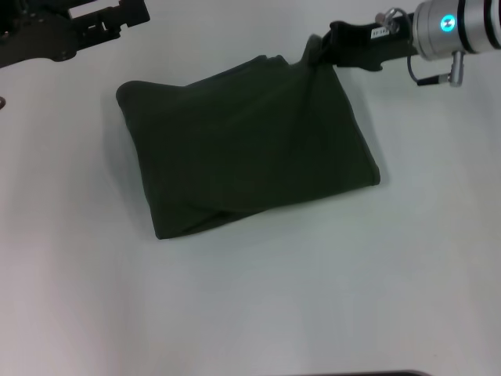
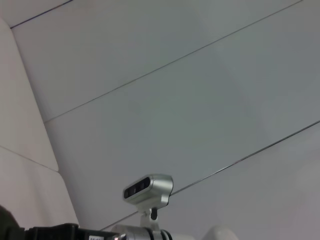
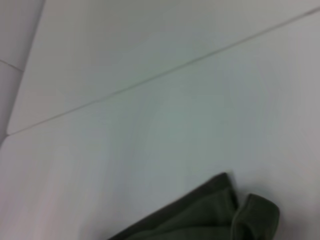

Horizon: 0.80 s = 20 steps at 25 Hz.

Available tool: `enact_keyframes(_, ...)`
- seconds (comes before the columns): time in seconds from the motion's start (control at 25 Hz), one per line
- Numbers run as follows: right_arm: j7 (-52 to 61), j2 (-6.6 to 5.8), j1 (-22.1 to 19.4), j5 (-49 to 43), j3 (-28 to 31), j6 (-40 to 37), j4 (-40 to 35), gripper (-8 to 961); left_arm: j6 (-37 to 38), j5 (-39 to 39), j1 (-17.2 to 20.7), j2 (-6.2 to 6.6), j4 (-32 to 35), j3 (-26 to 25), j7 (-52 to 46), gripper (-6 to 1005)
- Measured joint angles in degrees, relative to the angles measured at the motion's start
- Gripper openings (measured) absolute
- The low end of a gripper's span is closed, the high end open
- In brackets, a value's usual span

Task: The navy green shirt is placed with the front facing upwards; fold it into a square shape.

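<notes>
Right tool pinches the folded navy green shirt at its far corner.

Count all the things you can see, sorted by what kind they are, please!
Shirts: 1, the navy green shirt, folded on the white table.
Grippers: 2, the right gripper at the shirt's far corner, the left gripper off to the far left.
Tables: 1.
Total: 4.
</notes>
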Motion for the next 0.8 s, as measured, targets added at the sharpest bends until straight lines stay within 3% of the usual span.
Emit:
enact_keyframes(0.16, 0.1, 0.02, 0.1, 0.0, 0.1, -2.0, -3.2, 24, 0.0, 0.0, 0.2, 0.14, 0.0, 0.1, 0.0, 609)
enact_keyframes(0.4, -2.7, 0.66, 1.1, 0.3, 0.2, -2.2, -5.8, 23, 0.0, 0.0, 0.3, 0.49, 1.3, 0.1, 0.6, 609)
enact_keyframes(0.68, -9.2, 3.6, 2.0, 1.3, -0.5, 5.8, -4.1, 24, 0.0, 0.0, 0.2, 0.39, 1.4, 0.1, 0.6, 608)
enact_keyframes(0.8, -11.0, 3.77, 3.0, 1.3, -1.6, 10.3, -0.4, 24, 0.0, 0.0, 0.1, 0.29, 1.4, 0.1, 0.5, 608)
